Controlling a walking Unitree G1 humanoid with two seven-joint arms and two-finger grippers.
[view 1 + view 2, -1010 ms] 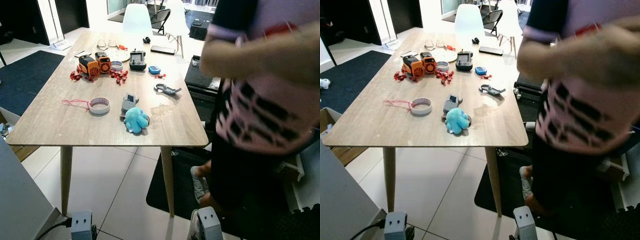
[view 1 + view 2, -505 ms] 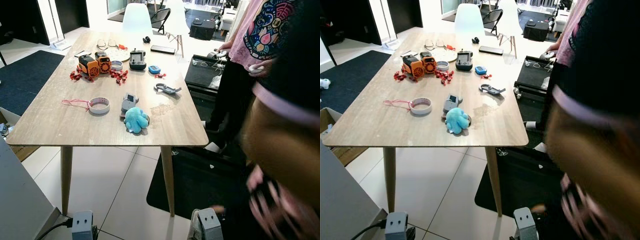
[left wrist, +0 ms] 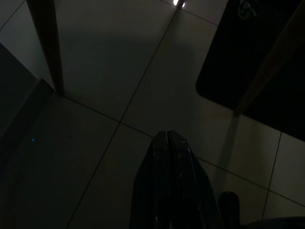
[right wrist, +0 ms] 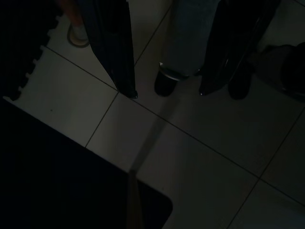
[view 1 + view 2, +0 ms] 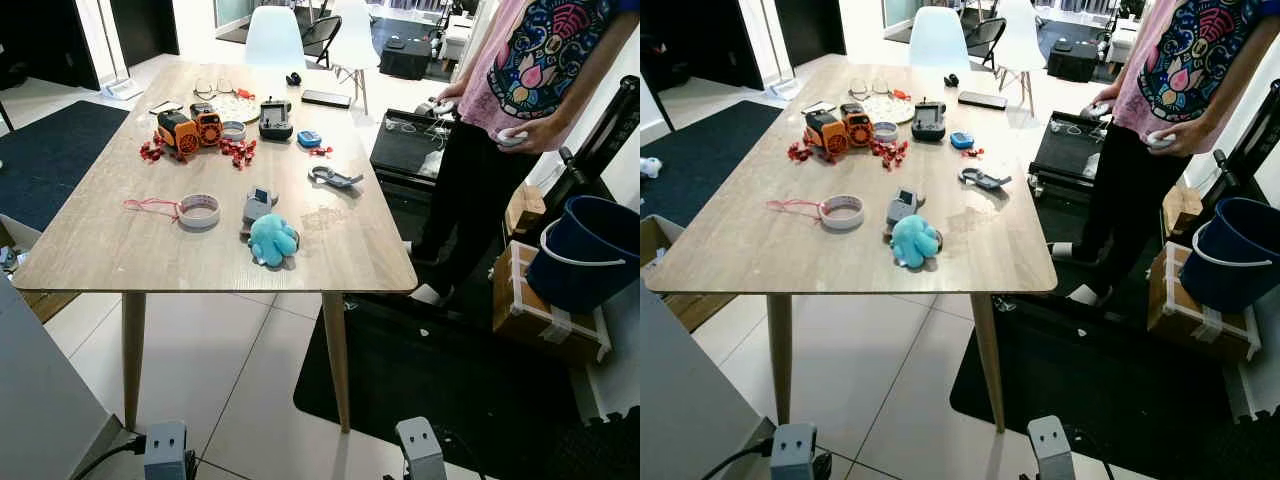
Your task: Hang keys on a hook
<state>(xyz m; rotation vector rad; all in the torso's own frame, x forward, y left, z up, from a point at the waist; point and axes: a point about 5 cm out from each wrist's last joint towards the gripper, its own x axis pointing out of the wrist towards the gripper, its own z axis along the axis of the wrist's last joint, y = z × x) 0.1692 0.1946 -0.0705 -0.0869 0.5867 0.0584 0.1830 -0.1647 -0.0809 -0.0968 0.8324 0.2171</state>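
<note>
A blue plush octopus (image 5: 272, 240) lies near the front edge of the wooden table (image 5: 110, 250), joined to a grey key fob (image 5: 258, 205) just behind it. A grey carabiner clip (image 5: 333, 178) lies further back and to the right. My left gripper (image 3: 167, 133) hangs low over the floor tiles with its fingers pressed together and nothing in them. My right gripper (image 4: 167, 94) also hangs over the tiles, its two fingers (image 4: 125, 71) well apart and empty. Both wrist views are dark.
The table also bears a tape roll (image 5: 198, 210), orange toy cars (image 5: 190, 128), a controller (image 5: 275, 118) and a phone (image 5: 326, 99). A person in a pink shirt (image 5: 530, 60) stands at its right side. A blue bucket (image 5: 585, 250), a cardboard box (image 5: 540, 310) and a black mat (image 5: 430, 370) lie to the right.
A person who passed close in front of the camera on the right has gone out of view, uncovering the bucket, the box and the standing person. Table items are unmoved.
</note>
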